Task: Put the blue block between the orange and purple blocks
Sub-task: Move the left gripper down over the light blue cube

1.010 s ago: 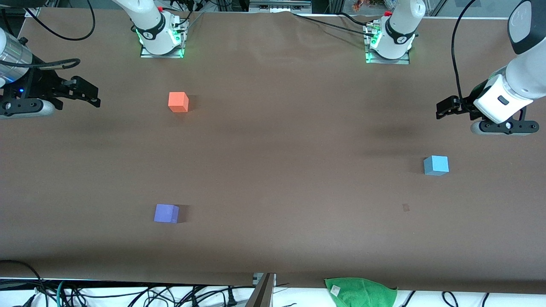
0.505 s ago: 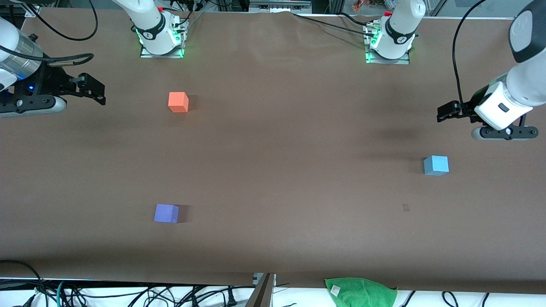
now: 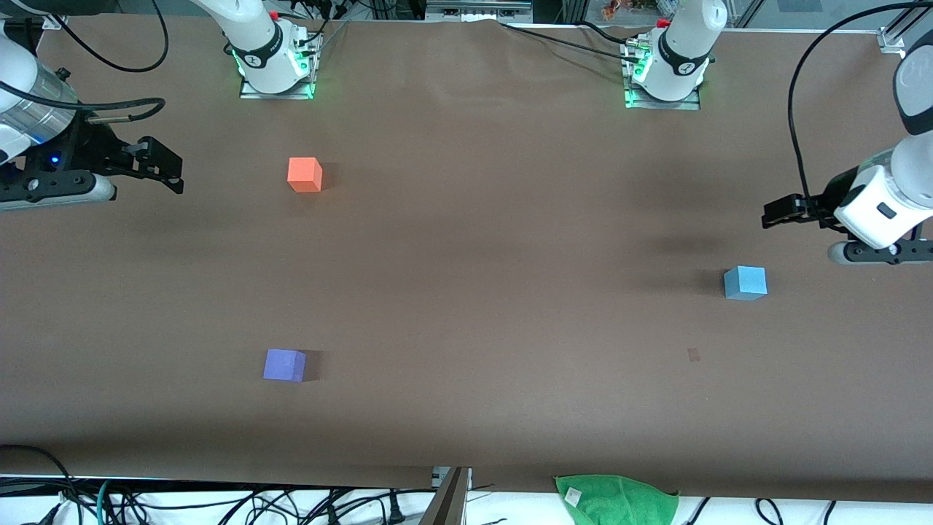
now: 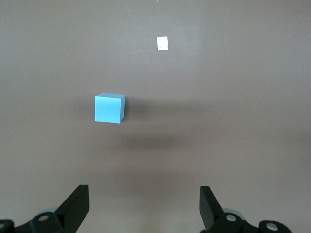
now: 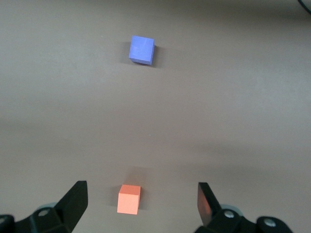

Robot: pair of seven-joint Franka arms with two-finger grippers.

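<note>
Front view shows the small sky-blue matte cube (image 3: 745, 282) sitting alone toward the left arm's end of the brown table (image 3: 481, 292), well apart from the bright orange cube (image 3: 305, 174) and the violet-purple cube (image 3: 284, 364) at the right arm's end. The left gripper (image 3: 778, 212) hangs close by it, fingers spread wide and empty, so that arm looks the natural one to reach. The right gripper (image 3: 162, 166) waits, likewise spread and empty.
</note>
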